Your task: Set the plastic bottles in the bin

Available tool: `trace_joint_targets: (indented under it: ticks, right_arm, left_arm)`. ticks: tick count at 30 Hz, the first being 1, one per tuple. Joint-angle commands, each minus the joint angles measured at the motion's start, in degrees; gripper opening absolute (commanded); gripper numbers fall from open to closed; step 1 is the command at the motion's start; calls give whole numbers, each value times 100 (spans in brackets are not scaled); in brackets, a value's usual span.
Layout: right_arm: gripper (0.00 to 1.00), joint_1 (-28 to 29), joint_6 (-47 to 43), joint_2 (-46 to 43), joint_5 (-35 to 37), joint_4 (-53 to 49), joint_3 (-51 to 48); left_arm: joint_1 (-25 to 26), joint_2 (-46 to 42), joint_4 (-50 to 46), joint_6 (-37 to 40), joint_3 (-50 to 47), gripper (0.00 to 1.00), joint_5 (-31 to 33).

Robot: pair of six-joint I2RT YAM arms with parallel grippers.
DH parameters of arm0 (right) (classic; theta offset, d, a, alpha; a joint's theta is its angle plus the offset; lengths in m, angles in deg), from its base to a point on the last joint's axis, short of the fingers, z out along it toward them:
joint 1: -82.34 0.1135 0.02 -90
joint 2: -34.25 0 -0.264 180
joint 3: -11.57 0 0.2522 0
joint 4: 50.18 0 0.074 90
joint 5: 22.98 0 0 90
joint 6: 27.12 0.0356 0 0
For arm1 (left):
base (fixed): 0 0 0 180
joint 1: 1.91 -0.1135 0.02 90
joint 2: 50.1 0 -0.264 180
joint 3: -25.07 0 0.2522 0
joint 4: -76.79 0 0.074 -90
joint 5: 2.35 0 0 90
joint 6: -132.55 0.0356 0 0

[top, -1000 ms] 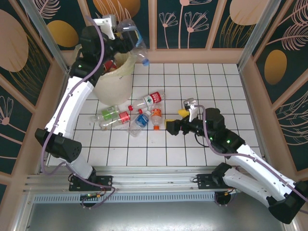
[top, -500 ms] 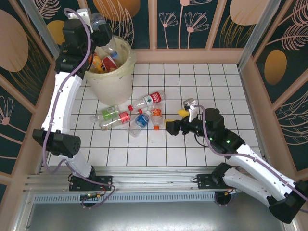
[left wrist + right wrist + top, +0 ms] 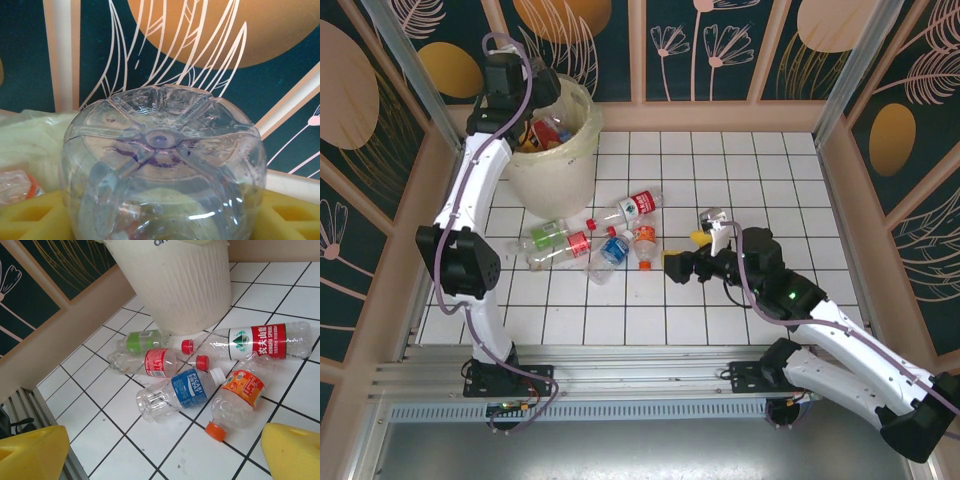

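Up close: right gripper (image 3: 682, 250), yellow jaws wide apart, empty, aimed at five small plastic bottles (image 3: 192, 387) lying on white tiles (image 3: 770, 180), likely to grab one. Behind them, big round cream-white bin (image 3: 555, 170). Farthest, over its rim: left gripper (image 3: 162, 217) squeezing a clear plastic bottle (image 3: 160, 145), ready to drop.

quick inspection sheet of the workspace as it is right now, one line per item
surface: white tiled table
job's things: bin upright at far left with bottles inside; five bottles lying on the tiles beside it
clutter: nothing seen
grippers: left gripper shut on a clear bottle at the bin's rim; right gripper open, empty, facing the pile
cables: purple cable along each arm
surroundings: dark green wall panels with plant patterns
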Motion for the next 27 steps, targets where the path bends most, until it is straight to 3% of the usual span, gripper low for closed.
trace_joint_targets:
  ticks: [1, 14, 23, 27]
  right_arm:
    - [99, 54, 59, -68, 150, -74, -24]
    - [99, 90, 77, -42, 233, -94, -31]
    - [99, 107, 98, 55, 212, -72, -37]
    - [99, 108, 139, 150, 288, -101, -38]
  left_arm:
    - [-23, 138, 523, -260, -99, 71, 45]
    - [-108, 345, 849, -845, -523, 73, 186]
    - [-348, 143, 625, -928, -490, 89, 275]
    - [-513, -96, 551, -933, -559, 92, 284]
